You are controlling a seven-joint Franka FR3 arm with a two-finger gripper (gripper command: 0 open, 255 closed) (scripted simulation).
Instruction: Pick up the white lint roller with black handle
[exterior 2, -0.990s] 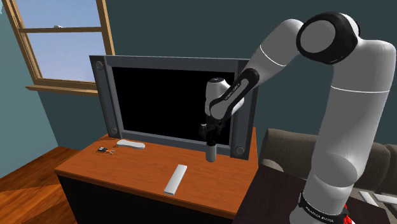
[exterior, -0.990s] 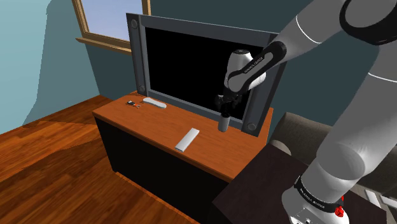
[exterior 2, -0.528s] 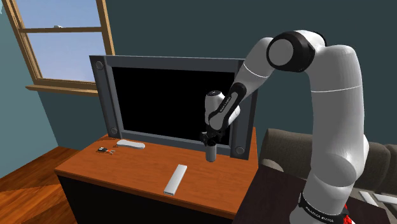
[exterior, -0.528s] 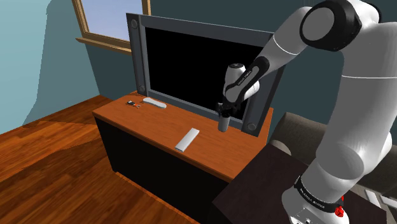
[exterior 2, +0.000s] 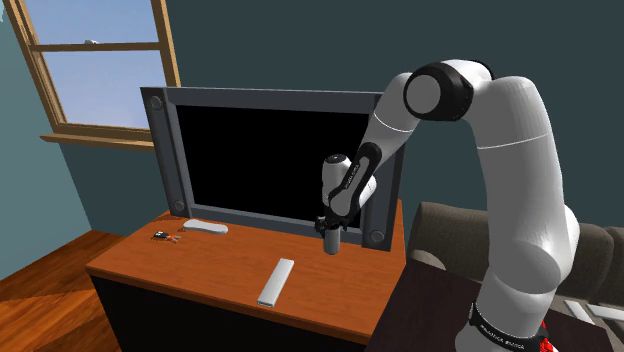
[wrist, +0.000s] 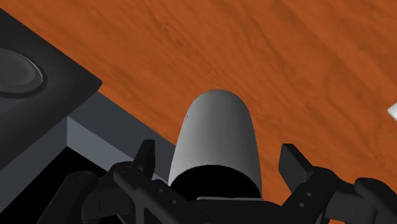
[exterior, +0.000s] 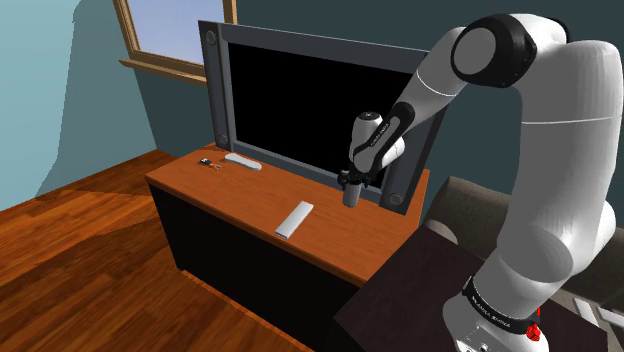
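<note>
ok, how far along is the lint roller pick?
Approach done: end effector straddles the upright grey lint roller beside the TV. In hand: the grasp; fingers are open, apart from its sides. Left: close, then lift it off the wooden top.

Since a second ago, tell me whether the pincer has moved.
Yes. The pincer dropped lower along the TV frame, down over the upright lint roller.
</note>
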